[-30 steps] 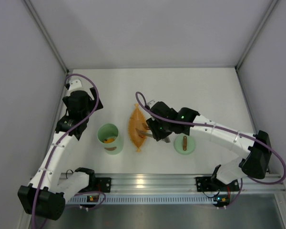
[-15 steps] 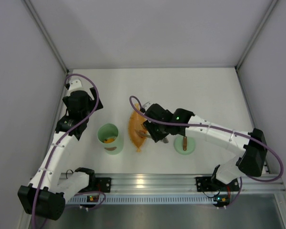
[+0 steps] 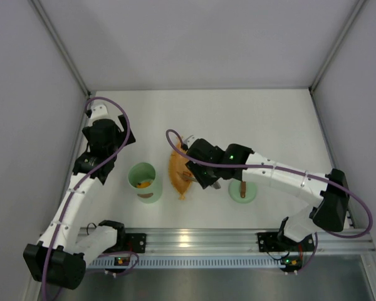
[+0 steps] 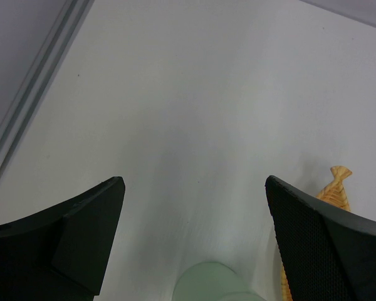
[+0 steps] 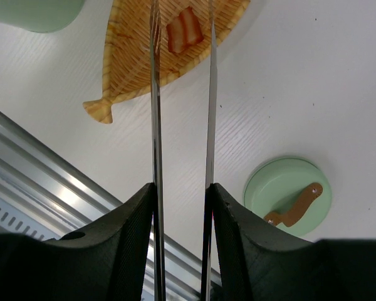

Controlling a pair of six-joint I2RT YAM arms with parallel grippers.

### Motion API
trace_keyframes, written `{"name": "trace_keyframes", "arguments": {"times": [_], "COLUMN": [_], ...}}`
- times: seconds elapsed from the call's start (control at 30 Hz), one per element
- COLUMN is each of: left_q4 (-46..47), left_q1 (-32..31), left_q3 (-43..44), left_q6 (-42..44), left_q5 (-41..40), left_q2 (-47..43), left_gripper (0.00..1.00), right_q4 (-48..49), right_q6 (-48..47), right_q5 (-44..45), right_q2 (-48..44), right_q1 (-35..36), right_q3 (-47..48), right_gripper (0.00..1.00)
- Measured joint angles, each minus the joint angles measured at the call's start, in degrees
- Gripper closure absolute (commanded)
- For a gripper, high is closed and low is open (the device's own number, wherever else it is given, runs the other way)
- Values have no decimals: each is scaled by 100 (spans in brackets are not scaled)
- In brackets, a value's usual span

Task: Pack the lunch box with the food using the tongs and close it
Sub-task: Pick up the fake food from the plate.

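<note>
My right gripper (image 5: 182, 186) is shut on the tongs (image 5: 155, 125), its pads pressing the two silver arms, which stand slightly apart. The arms reach over the orange leaf-shaped dish (image 5: 135, 59), and a red-brown and cream piece of food (image 5: 185, 30) lies on the dish between them. The tong tips run out of the top of the right wrist view. The open lunch box (image 3: 145, 182) stands left of the dish (image 3: 177, 164) with an orange piece (image 3: 143, 184) inside. Its lid (image 3: 243, 189) lies flat to the right. My left gripper (image 4: 194, 182) hangs open and empty behind the lunch box (image 4: 213, 283).
The aluminium rail (image 3: 194, 241) with both arm bases runs along the near edge, close to the dish's tail (image 5: 99, 110). Grey walls enclose the table on the left, back and right. Bare white tabletop (image 3: 238, 119) lies behind the dish and lid.
My right arm has slid left with the tongs, bringing the gripper over the right side of the dish. The left arm, lunch box and lid have not moved.
</note>
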Motion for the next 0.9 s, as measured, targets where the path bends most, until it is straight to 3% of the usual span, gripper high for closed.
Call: {"name": "trace_keyframes", "arguments": {"times": [0.9], "left_q4": [0], "left_q1": [0], "left_q3": [0], "left_q6": [2], "left_q5": [0], "left_q2": [0], "left_gripper": [1], "right_q4": [-420], "right_q6": [-212], "right_q5": [131], "right_q2": [389], "right_q1": [181], "right_q3": [455], "right_gripper": [61]}}
